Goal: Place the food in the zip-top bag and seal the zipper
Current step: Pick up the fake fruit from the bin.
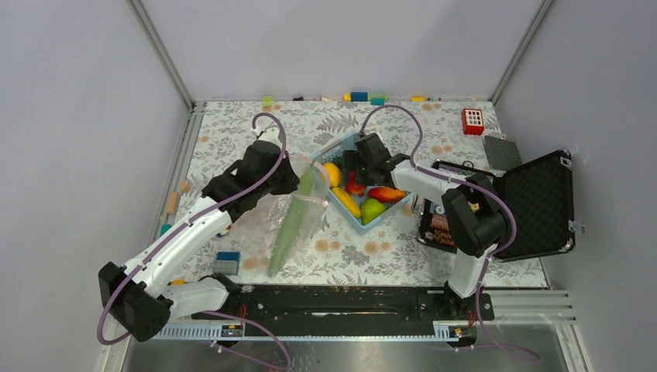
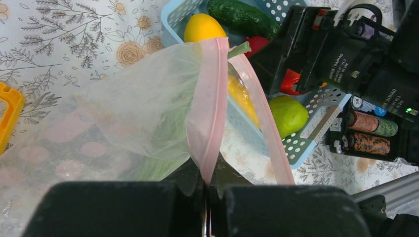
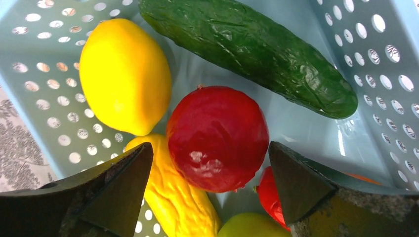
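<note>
The clear zip-top bag [image 1: 298, 221] lies left of the basket with a long green pod [image 1: 288, 232] inside. My left gripper [image 2: 207, 185] is shut on the bag's pink zipper [image 2: 210, 98] and holds the mouth up beside the light blue basket [image 1: 391, 213]. Inside that basket my right gripper [image 3: 210, 163] is open, with one finger on each side of the red apple [image 3: 217, 138]. Around the apple lie a lemon [image 3: 123, 74], a cucumber [image 3: 257, 54], a banana [image 3: 173, 192], a green fruit [image 3: 247, 224] and a red-orange fruit [image 3: 269, 195].
An open black case [image 1: 534, 205] stands at the right next to the right arm. A red block [image 1: 472, 121] and a grey plate [image 1: 502, 151] sit at the back right. Small coloured blocks [image 1: 359, 97] line the far edge. A blue block [image 1: 227, 260] lies near the left arm.
</note>
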Controlling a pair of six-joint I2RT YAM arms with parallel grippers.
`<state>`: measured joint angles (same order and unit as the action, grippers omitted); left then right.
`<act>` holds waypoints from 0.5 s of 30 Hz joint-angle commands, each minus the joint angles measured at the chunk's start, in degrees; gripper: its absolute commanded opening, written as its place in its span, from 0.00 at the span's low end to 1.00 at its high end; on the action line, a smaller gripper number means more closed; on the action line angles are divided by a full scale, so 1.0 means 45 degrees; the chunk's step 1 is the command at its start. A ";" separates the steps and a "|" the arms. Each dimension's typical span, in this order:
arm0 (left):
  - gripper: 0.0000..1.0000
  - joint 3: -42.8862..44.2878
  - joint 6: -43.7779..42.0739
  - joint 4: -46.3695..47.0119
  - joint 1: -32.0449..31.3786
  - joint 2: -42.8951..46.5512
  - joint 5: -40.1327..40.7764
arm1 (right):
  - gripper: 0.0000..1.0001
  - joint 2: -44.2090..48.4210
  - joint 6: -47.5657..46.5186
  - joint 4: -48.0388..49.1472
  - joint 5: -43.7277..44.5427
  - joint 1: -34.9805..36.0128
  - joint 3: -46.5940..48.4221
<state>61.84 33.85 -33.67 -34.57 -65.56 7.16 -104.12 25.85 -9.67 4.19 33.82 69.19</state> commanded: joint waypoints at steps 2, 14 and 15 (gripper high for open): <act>0.00 -0.0336 -0.0258 0.1076 -0.0074 0.0561 -0.0396 | 0.92 -0.0681 0.0353 0.0554 0.1316 0.0173 0.0618; 0.00 -0.0834 -0.0314 0.1682 -0.0540 0.1280 -0.0077 | 0.52 0.1671 0.0786 0.1043 0.2029 0.0369 -0.0727; 0.00 -0.0833 -0.0297 0.1682 -0.0546 0.1292 -0.0068 | 0.52 0.2136 0.0749 0.1069 0.1989 0.0366 -0.0927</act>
<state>57.71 33.01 -30.81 -36.84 -61.49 6.63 -104.44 28.58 -7.14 10.61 34.96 67.09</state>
